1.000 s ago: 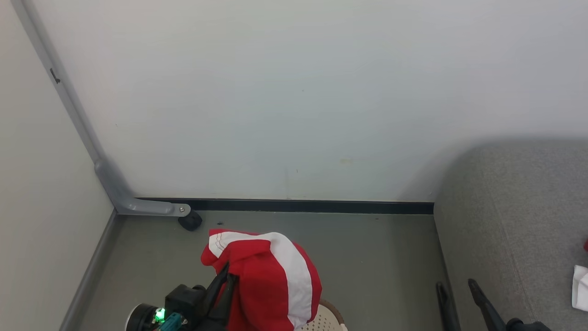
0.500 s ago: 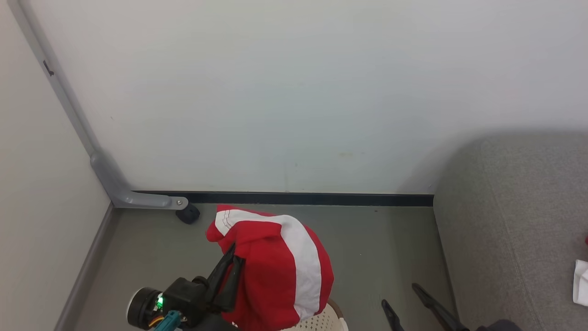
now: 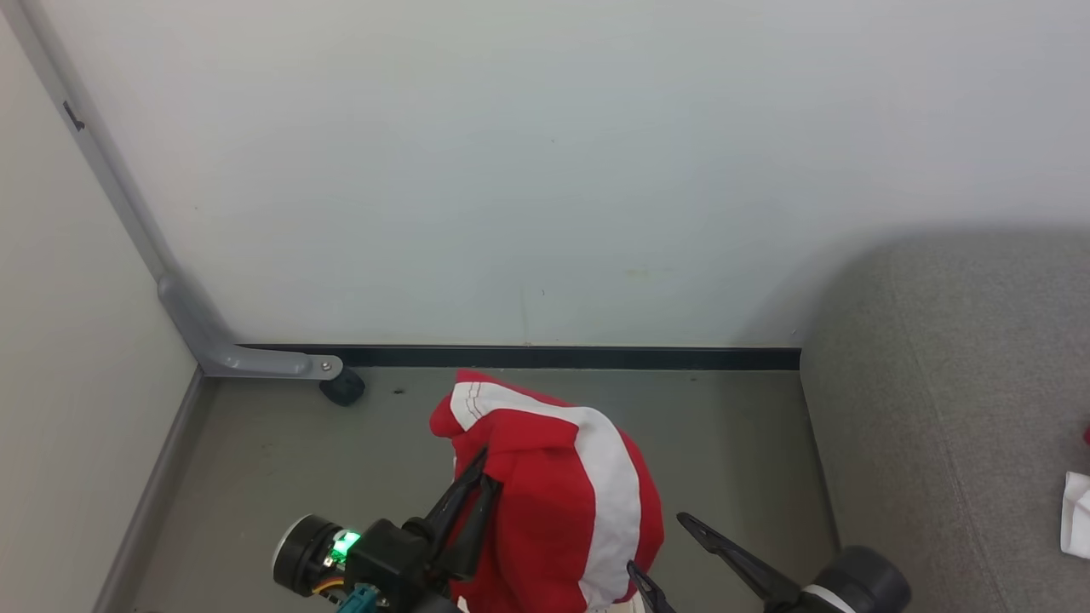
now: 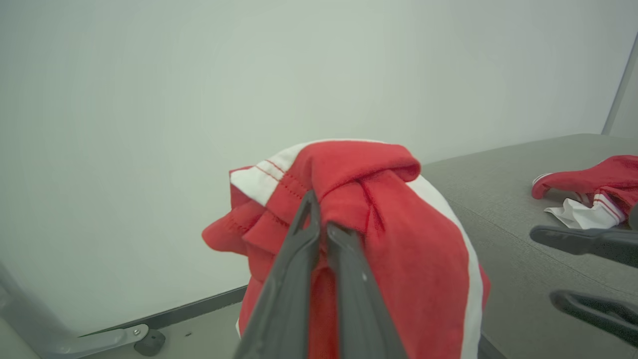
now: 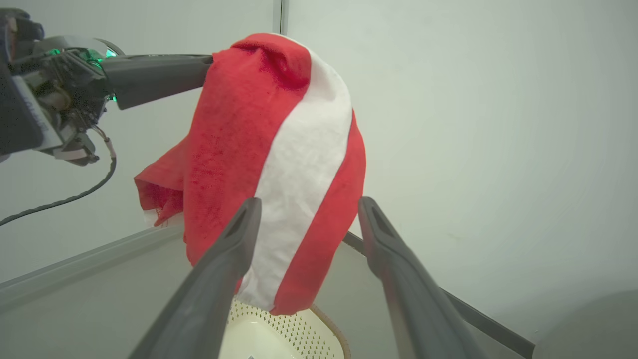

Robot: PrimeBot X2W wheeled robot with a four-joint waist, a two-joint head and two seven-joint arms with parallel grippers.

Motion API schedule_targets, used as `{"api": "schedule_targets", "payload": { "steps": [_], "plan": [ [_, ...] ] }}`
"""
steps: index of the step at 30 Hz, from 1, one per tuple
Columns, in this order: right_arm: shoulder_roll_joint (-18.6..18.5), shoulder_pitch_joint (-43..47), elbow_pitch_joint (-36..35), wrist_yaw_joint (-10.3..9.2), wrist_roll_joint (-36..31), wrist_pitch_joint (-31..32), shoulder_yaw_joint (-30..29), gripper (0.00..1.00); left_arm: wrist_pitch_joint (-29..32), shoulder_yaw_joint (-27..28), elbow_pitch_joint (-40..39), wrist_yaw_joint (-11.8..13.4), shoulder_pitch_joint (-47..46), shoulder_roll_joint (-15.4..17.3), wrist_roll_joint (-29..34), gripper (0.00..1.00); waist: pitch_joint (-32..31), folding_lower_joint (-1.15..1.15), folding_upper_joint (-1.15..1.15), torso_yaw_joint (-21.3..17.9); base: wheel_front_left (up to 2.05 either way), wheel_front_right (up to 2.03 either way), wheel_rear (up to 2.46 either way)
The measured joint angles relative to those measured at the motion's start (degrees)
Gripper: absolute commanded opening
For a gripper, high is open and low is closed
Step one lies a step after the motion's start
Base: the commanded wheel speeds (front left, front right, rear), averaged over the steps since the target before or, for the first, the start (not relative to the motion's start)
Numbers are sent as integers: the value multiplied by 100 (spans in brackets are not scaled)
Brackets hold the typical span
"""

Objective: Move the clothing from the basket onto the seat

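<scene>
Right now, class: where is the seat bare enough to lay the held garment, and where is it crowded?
Free: the wide stretch of the seat between its rounded end by the wall and the white cloth; the floor between the caster and the seat. Crowded: around that cloth, where a red garment lies.

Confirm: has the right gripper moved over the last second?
Yes. The right gripper has swung left, off the sofa edge and over the floor, toward the red garment.

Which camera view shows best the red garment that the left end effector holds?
The right wrist view: the red garment hangs almost whole, above the basket. The head view cuts off its lower part; the left wrist view shows closely the left end effector pinching it.
</scene>
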Motion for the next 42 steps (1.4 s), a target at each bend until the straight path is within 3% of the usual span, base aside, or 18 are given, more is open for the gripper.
{"api": "schedule_targets", "payload": {
  "steps": [12,25,42],
  "plan": [
    [230,-655,625,0,-400,0,263,100,0,-695,-277,-7,-227,69,45,0,63,0,0,35,0,0,0],
    [637,-982,1180,-3,-549,-1,486,100,-1,-1762,-453,-8,-617,390,-82,0,64,0,0,128,0,0,0],
    [928,-1225,1820,-739,-520,-1,154,100,-1,-2189,-575,-8,-686,510,-416,0,47,0,0,157,0,0,0]
  ]
}}
